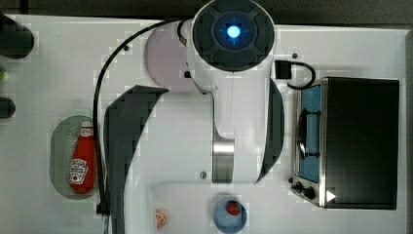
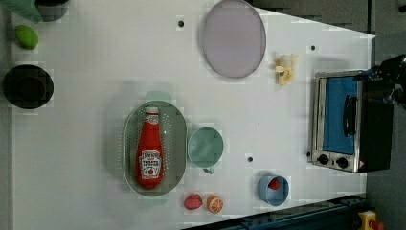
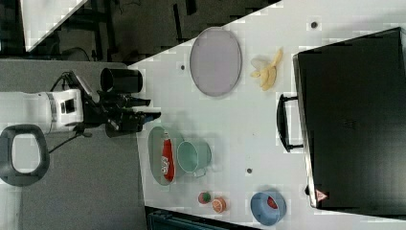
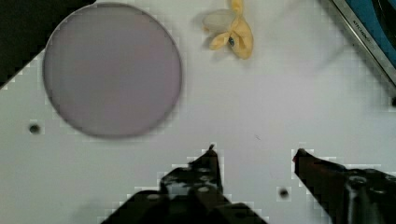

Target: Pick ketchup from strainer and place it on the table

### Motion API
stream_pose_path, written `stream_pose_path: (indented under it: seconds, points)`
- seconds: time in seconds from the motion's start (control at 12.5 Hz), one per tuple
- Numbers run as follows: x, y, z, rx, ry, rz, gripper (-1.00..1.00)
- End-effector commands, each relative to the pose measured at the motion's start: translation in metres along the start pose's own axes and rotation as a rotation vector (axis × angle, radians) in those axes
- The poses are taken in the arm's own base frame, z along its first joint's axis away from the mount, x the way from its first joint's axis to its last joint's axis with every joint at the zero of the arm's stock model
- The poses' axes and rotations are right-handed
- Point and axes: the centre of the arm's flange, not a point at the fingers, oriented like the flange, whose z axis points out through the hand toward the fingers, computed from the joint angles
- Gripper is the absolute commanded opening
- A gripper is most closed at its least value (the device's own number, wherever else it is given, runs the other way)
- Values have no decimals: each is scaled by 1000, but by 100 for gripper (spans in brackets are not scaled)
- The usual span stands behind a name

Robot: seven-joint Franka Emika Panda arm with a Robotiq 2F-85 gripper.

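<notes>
Ketchup (image 2: 149, 151) lay untouched on its side in the strainer (image 2: 178, 128), cap toward the left view's top, and the fingers (image 4: 254, 151) were nowhere near it. They stood apart with nothing between them, hanging over bare surface (image 4: 261, 98) with the grey plate (image 4: 112, 70) and the peeled banana (image 4: 232, 32) ahead of them in the wrist view.

So this was the very start, by my reading: the approach had not begun, nothing lifted, nothing placed. In the right view the gripper (image 3: 143, 112) sat high, off toward the right view's left, well apart from the strainer.

What the next move called for, I judged, was a swing over to the strainer, a turn of the wrist so the fingers straddled the bottle across its narrow width, then a straight drop inside the rim.

Outward from there, room was tight on one side. The green mug (image 2: 206, 147) stood just beside the strainer on the left view's right, a strawberry (image 2: 193, 201) and an orange slice (image 2: 215, 204) near its lower end. Toward the left view's left the surface ran open to the edge, a good landing spot. The toaster oven (image 2: 342, 122) and blue bowl (image 2: 273, 189) sat well apart.
</notes>
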Motion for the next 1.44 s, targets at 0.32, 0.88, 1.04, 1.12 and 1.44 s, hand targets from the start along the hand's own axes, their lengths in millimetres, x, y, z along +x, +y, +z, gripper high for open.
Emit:
stream_pose_path:
  seconds: [0.32, 0.88, 1.04, 1.12, 1.44]
  points:
    - [-86, 50, -78, 33, 6, 84, 100]
    - [-188, -77, -30, -7, 23, -223, 100]
    - [-228, -115, -10, 5, 27, -328, 100]
    - [-248, -132, 2, 14, 24, -379, 100]
    - [-316, -179, 58, 31, -33, -546, 100]
